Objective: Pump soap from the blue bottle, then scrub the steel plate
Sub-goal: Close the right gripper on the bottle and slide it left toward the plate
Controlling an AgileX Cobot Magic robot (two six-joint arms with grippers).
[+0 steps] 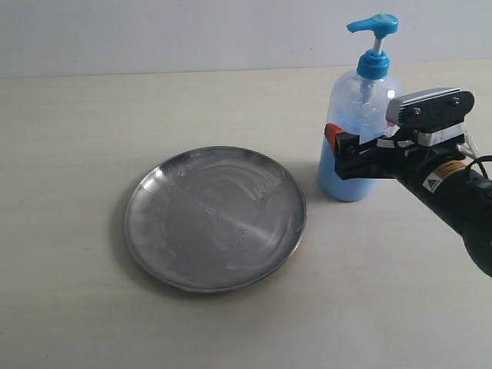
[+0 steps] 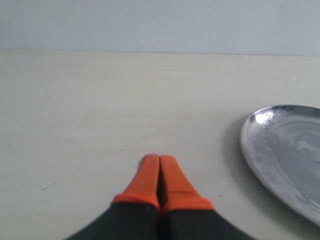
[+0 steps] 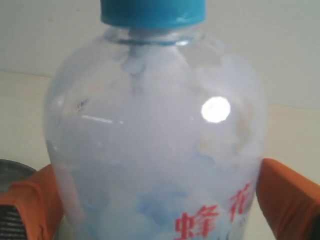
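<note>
The blue bottle [image 1: 360, 131] stands upright to the right of the steel plate [image 1: 215, 217], with pale blue soap [image 1: 346, 181] filling its lower part. My right gripper [image 1: 344, 150] straddles the bottle's body from the right. In the right wrist view its orange fingers [image 3: 287, 197] lie against both sides of the bottle [image 3: 155, 130], below the blue collar. The pump head [image 1: 374, 25] is up and untouched. My left gripper [image 2: 159, 160] is shut and empty, well above the table to the left of the plate [image 2: 285, 150]. It is out of the exterior view.
The plate's surface carries whitish streaks and smears [image 1: 231, 192]. A pale wall [image 1: 154, 31] rises behind the table's far edge. The beige table [image 1: 77, 323] runs on around the plate and the bottle.
</note>
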